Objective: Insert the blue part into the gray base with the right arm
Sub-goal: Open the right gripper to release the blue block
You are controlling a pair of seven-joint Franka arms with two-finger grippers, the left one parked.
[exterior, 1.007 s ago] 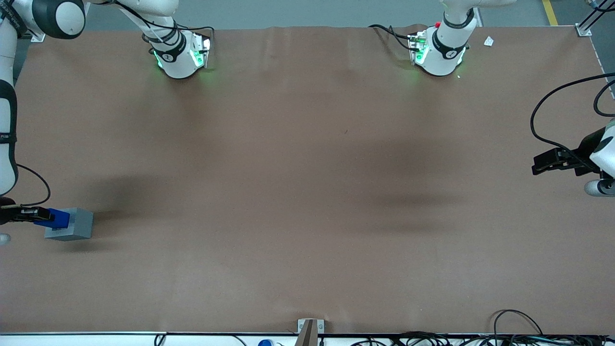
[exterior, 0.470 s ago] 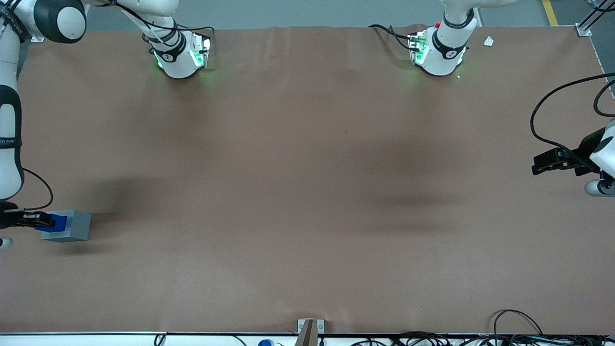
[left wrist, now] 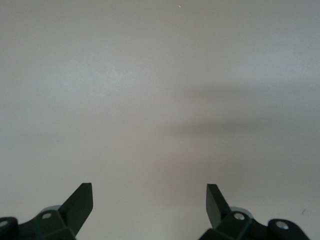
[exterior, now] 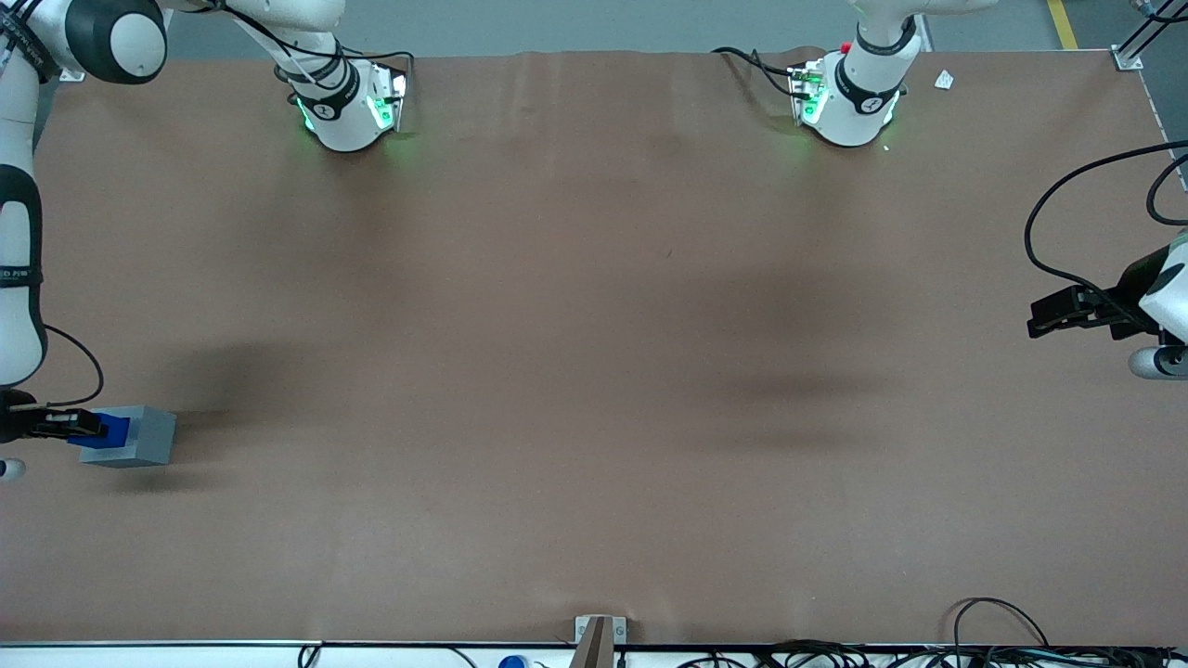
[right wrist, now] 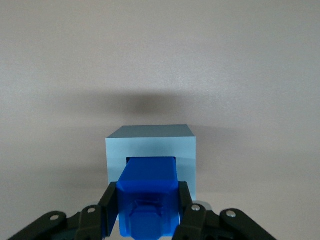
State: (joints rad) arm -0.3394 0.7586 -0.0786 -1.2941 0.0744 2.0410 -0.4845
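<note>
The gray base (exterior: 139,436) sits on the brown table at the working arm's end, its square recess seen from above in the right wrist view (right wrist: 150,150). The blue part (exterior: 109,429) stands in that recess, its lower end sunk inside the gray base and its upper end (right wrist: 147,202) sticking out. My right arm's gripper (exterior: 79,425) is directly over the base, shut on the blue part, with a black finger (right wrist: 111,202) pressed against each side of it.
The working arm's mount (exterior: 348,107) glows green at the table's edge farthest from the front camera. Cables (exterior: 1002,640) lie along the edge nearest the camera. A small bracket (exterior: 599,631) sits at the middle of that edge.
The gripper has lowered with the blue part, which now sits deeper in the gray base. The base has shifted slightly toward the table's end.
</note>
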